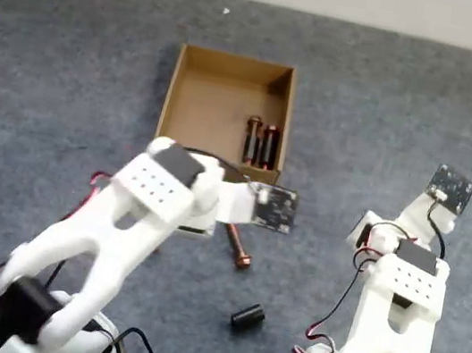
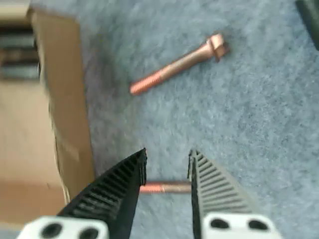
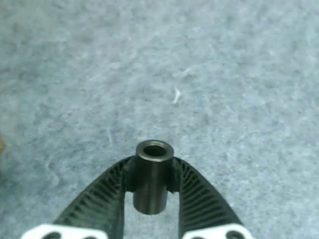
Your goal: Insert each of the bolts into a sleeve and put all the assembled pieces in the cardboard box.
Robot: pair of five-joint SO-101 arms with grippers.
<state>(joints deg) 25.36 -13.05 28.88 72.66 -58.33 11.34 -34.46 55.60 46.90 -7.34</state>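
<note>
The box [image 1: 172, 98] holds two assembled pieces [image 1: 260, 142]. Beside the box, the left gripper [image 2: 167, 155] hangs with fingers parted over a bolt [image 2: 164, 187]. The right gripper [image 3: 152, 167] clamps a sleeve [image 3: 151, 186].

Copper bolt [image 2: 175, 65], black sleeve [image 3: 151, 179], brown cardboard box [image 1: 173, 98], grey carpet [image 1: 67, 49], white arms [image 1: 108, 237].

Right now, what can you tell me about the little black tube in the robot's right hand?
The sleeve is a short, dark, metal-looking tube with a smooth wall and a round hole in the end facing the wrist camera. The right hand pinches it between two ribbed black fingers, one on each side. Grey carpet lies beyond it. Whether its far end touches the carpet cannot be seen.
</note>
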